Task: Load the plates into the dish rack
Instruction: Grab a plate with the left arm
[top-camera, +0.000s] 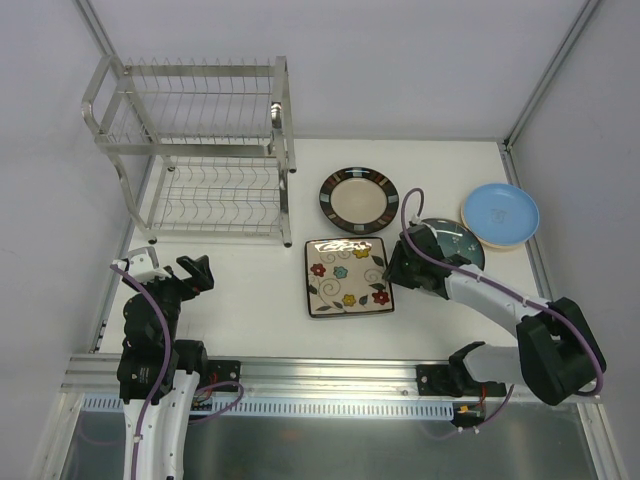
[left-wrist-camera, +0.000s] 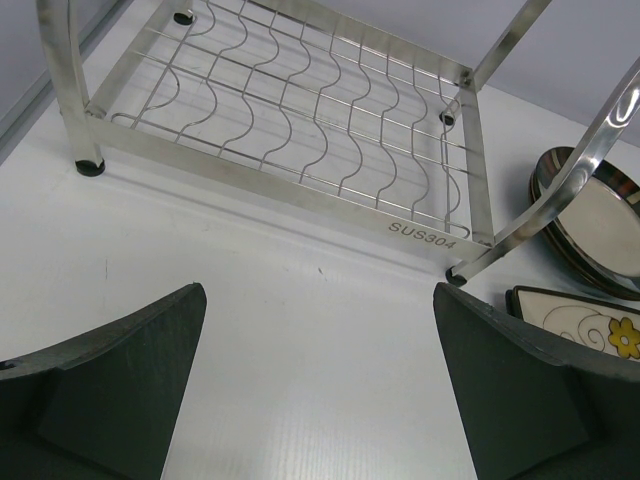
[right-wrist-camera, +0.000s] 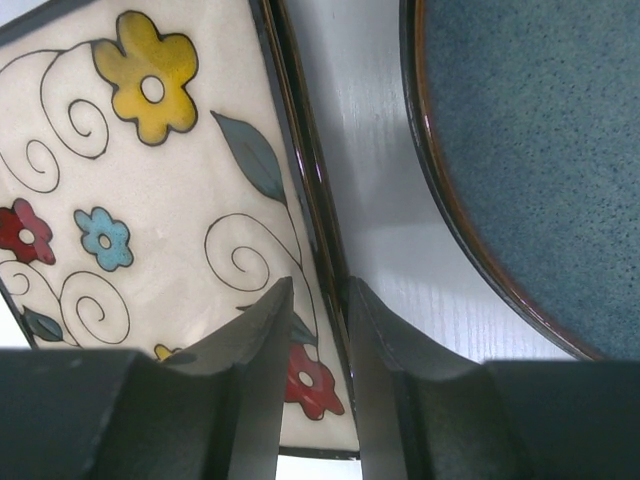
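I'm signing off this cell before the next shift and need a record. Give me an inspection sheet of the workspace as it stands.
Surface: white table, flat.
Job's things: dish rack back left, no plates in either tier. Square floral plate, round dark-rimmed plate, teal plate and light blue plate lie on the table.
Clutter: nothing seen.
Grippers: left gripper open, empty, facing the rack. Right gripper jaws narrow, astride the square plate's right edge; grip uncertain.
Cables: purple cable loops above the teal plate; another runs along the left arm.
Surroundings: white walls, metal frame posts.
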